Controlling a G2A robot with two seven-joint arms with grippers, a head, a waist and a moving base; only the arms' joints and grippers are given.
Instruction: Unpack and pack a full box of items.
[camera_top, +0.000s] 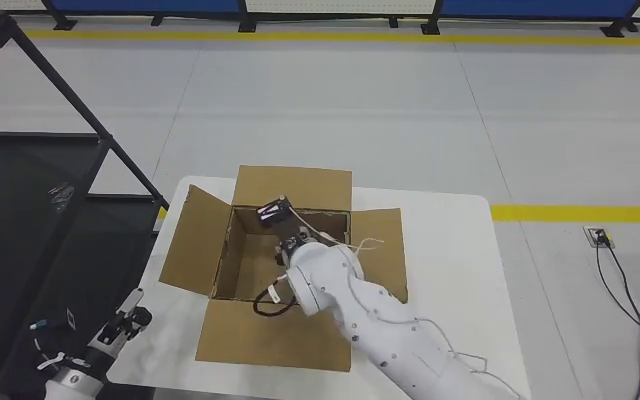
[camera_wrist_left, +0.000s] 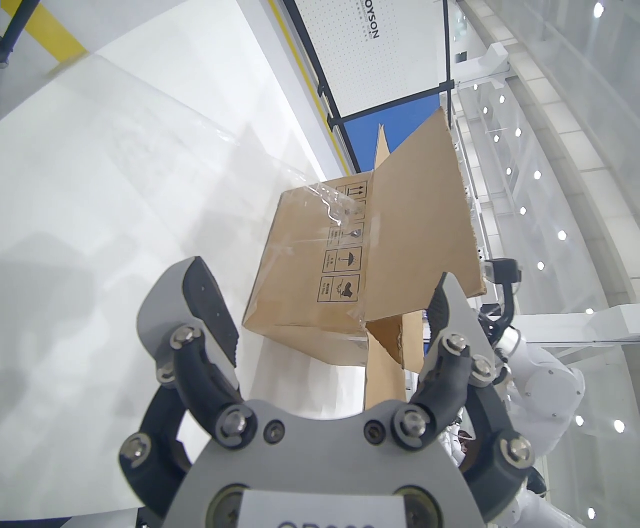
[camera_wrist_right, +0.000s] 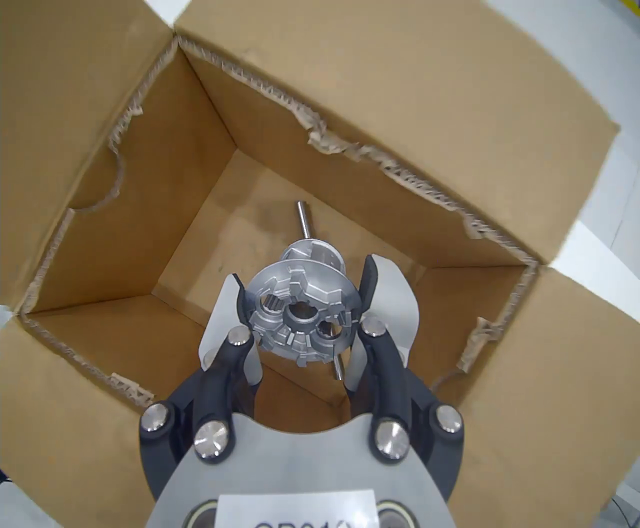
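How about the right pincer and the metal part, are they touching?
Touching. The right wrist view shows the right pincer closed on the metal part, both fingers pressing its rim with no gap.

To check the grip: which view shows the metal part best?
Right wrist view: the metal part sits clamped in the right gripper. Top view: the arm covers it. Left wrist view: the box wall hides it.

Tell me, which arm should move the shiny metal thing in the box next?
Right, probably. The right claw is shut on the metal part in the open box. The left claw is open, holds nothing, and sits outside the box.
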